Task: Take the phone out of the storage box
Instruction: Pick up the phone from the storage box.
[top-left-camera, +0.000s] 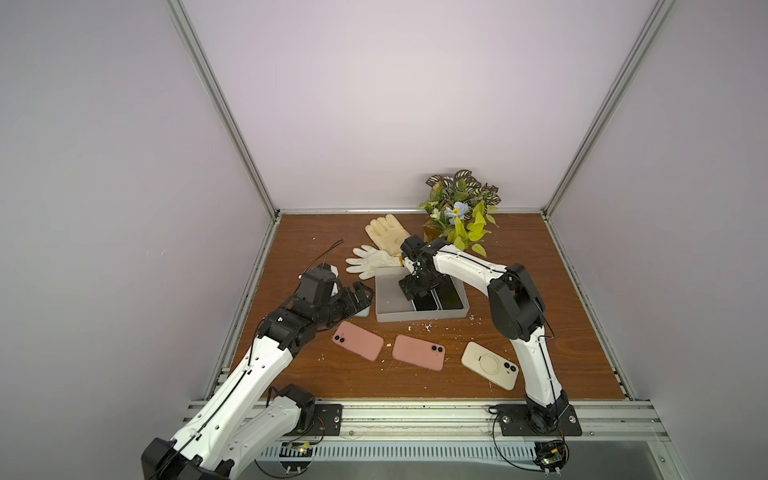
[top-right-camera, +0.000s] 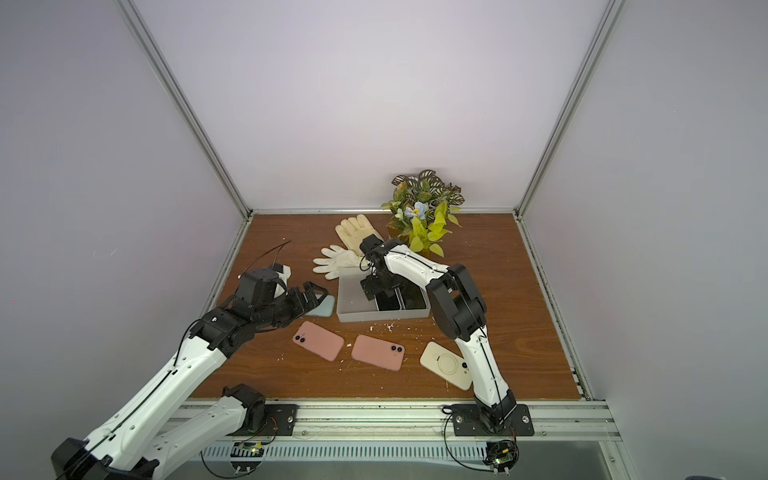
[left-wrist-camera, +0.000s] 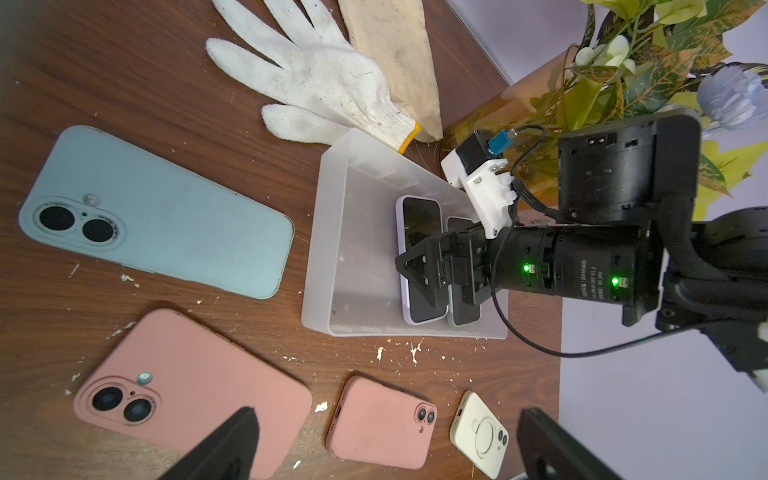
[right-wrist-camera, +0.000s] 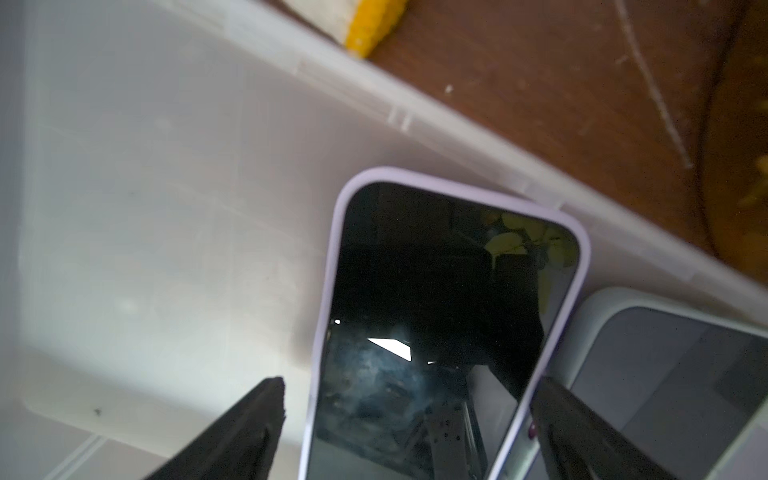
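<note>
In the storage box (top-left-camera: 390, 314), middle of the bench (top-left-camera: 307, 226), right half: lilac-cased phone (right-wrist-camera: 436, 291), screen up, flush beside a pale-green-cased phone (right-wrist-camera: 665, 374). Down over the lilac one, right hand (right-wrist-camera: 409, 382), fingers apart and straddling its width, not clamped; one tip at the seam between the two phones. Left of the box, toward the bench's left edge, left hand (left-wrist-camera: 390, 415) spread wide above a pale blue phone (left-wrist-camera: 158, 216).
</note>
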